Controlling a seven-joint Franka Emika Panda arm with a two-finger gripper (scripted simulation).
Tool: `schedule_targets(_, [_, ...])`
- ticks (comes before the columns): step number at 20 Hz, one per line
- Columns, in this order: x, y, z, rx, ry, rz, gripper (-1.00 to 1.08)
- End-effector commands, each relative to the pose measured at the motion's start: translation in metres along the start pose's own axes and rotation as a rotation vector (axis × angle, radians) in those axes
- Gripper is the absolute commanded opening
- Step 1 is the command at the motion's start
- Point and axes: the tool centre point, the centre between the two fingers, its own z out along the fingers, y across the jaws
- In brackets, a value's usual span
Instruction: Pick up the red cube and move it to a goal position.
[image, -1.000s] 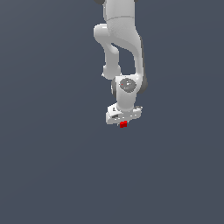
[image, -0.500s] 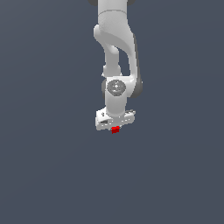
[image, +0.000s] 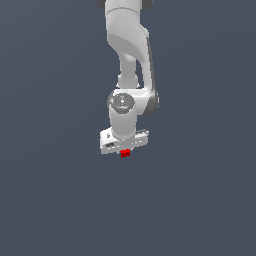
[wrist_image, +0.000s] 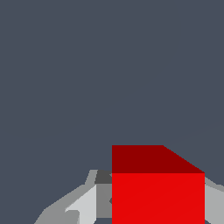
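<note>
Beneath the white arm, in the middle of the exterior view, the hand (image: 125, 150) points downward with the red cube (image: 125, 153) showing just under its body. The wrist view makes the grip plain: the cube (wrist_image: 157, 188) fills the space between the grey fingers (wrist_image: 81, 205), one finger flat against one red face and a sliver of the other showing past the opposite face, so the hand is clenched on the cube and the cube sits squarely between the pads (not cocked, as far as its level top edge tells).

Around it there is only uniform dark grey, with no shadow or contact line. Whether the cube is clear of the tabletop cannot be read from either view, though nothing appears to touch it but the fingers.

By my reading the pick is done and the step in hand is the carry. No goal marker is visible in either picture, so its direction cannot be judged here. The next move calls for holding the squeeze steady while the arm translates to the goal, since a cube this small against so large a hand leaves little pad contact to spare.
</note>
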Motion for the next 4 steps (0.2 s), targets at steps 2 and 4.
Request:
schedule_targets(2, [0.0039,0.0038,-0.0022,0.0,0.0,-0.001,-1.0])
schedule_targets(4, [0.0044,0.0039,-0.0022,0.0,0.0,-0.001,-1.0])
